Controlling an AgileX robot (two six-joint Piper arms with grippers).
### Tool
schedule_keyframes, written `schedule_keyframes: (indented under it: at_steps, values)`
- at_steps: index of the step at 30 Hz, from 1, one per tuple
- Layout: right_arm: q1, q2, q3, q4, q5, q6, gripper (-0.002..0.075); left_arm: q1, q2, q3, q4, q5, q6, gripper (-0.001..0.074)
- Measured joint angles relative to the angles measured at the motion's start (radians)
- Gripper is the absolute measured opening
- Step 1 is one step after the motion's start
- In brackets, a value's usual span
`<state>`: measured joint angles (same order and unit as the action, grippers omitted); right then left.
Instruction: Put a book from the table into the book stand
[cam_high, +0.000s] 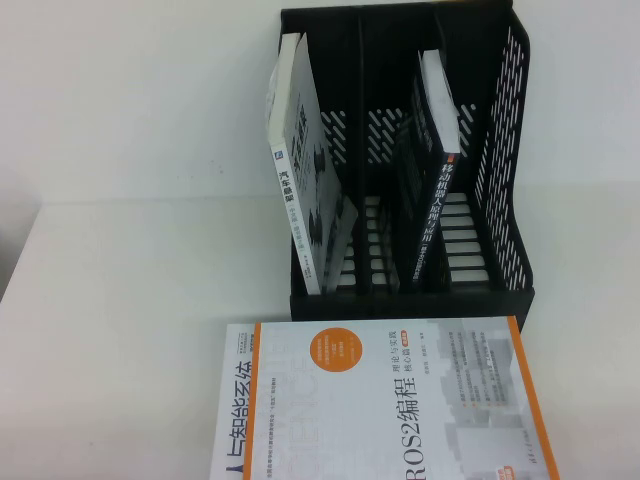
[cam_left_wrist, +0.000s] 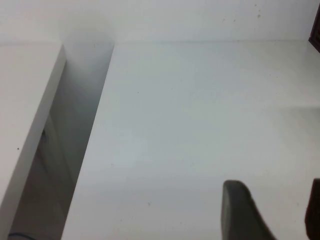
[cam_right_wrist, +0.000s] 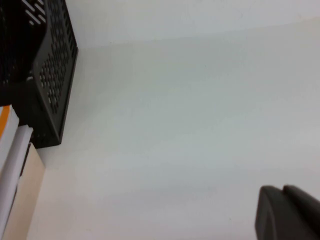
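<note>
Item: book (cam_high: 380, 400), large pale paperback with orange edge strips and ROS2 title, lying flat on the desk (cam_high: 130, 200) at 6 o'clock of the high view, its far edge just short of the stand (cam_high: 505, 130). Stand: black three-bay rack at 12 to 1 o'clock; its 9 o'clock bay holds a white book (cam_high: 305, 190) leaning, its middle bay a dark book (cam_high: 430, 170) also leaning; the 3 o'clock bay appears free. Left pincer (cam_left_wrist: 272, 212): over bare desk well clear of the book, fingers apart and grasping nothing, seen only in its wrist view. Right pincer (cam_right_wrist: 287, 212): over bare desk beside the stand's perforated wall, only a dark tip showing; it is clenched on nothing. Step in hand, as judged: approach and pickup, not yet begun. Handling notes: a thin flat cover offers no grip from above, so slide it to overhang the desk edge or lift one edge first, pinch near the spine, turn it upright, and lower it into the 3 o'clock bay without knocking the leaning neighbours.
</note>
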<state>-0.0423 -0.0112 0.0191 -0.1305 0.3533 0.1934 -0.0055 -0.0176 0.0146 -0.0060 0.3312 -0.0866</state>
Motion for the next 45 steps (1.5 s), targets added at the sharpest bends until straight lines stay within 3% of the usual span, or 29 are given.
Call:
schedule_keyframes:
  at_steps: [14, 23, 37, 45]
  values:
    - [0.0, 0.0, 0.002, -0.006, -0.016, 0.0, 0.0005, 0.0, 0.0, 0.005, 0.0, -0.048, 0.0, 0.0267]
    - [0.0, 0.0, 0.008, -0.008, -0.177, 0.0, 0.0005, 0.0, 0.0, 0.006, 0.0, -0.196, 0.0, 0.0267]
    - [0.0, 0.0, 0.008, -0.018, -0.745, 0.0, 0.0005, 0.0, 0.0, 0.006, 0.0, -0.799, 0.0, 0.0267]
    - [0.0, 0.0, 0.008, -0.018, -0.841, -0.002, 0.0005, 0.0, 0.0, 0.006, 0.006, -0.878, -0.015, 0.0267]
